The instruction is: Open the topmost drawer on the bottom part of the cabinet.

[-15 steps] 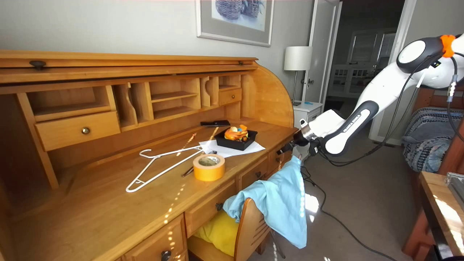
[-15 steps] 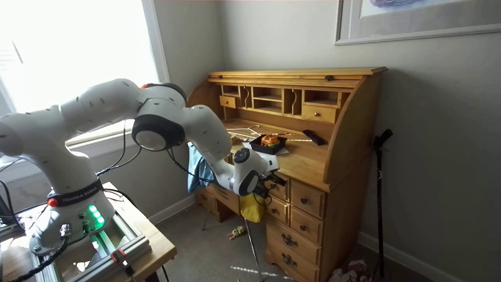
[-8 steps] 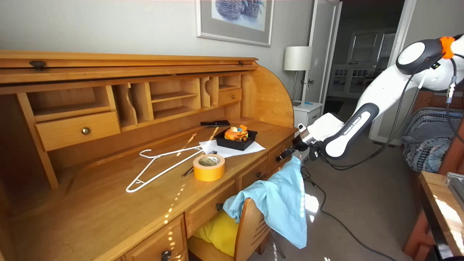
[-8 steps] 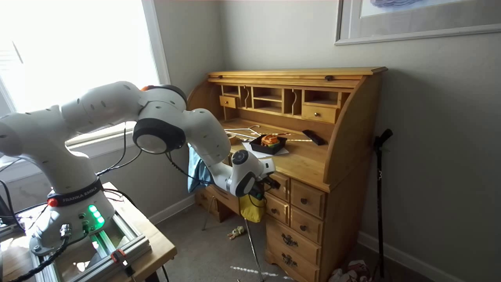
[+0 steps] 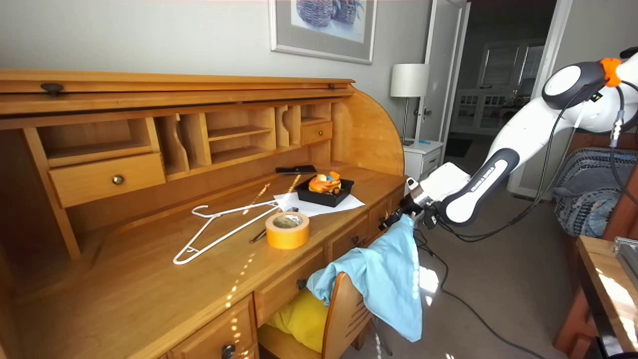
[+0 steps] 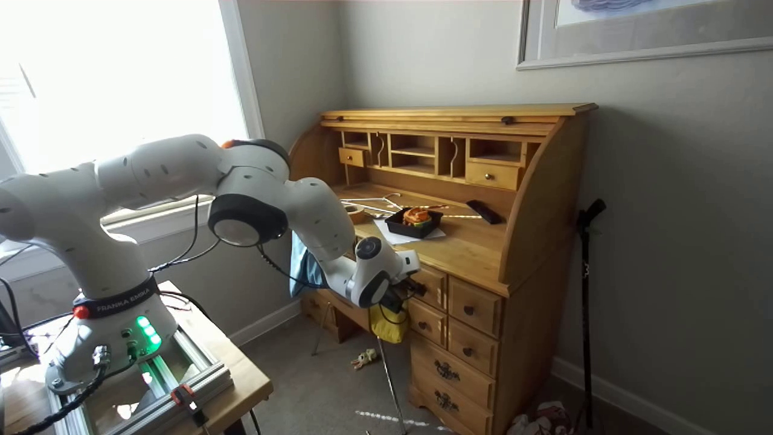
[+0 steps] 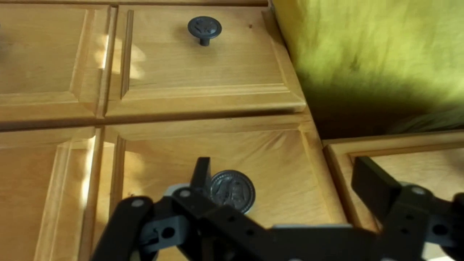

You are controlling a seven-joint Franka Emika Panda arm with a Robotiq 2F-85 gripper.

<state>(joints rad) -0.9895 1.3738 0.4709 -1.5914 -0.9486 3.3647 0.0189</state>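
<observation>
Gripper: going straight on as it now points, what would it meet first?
Likely the topmost drawer, perhaps its knob first; depth beyond the open gripper is unclear.

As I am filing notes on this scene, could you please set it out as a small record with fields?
Furniture: roll-top desk, rolled open
Likely target: topmost drawer facing the gripper, shut
Gripper: open; drawer's knob between its jaws in the wrist view, contact unclear
On the desk: white hanger, tape roll, black tray on white paper
Tray contents: orange toy-like item
Chair: blue cloth over its back, yellow cushion on its seat
Task status: drawer not yet opened
</observation>
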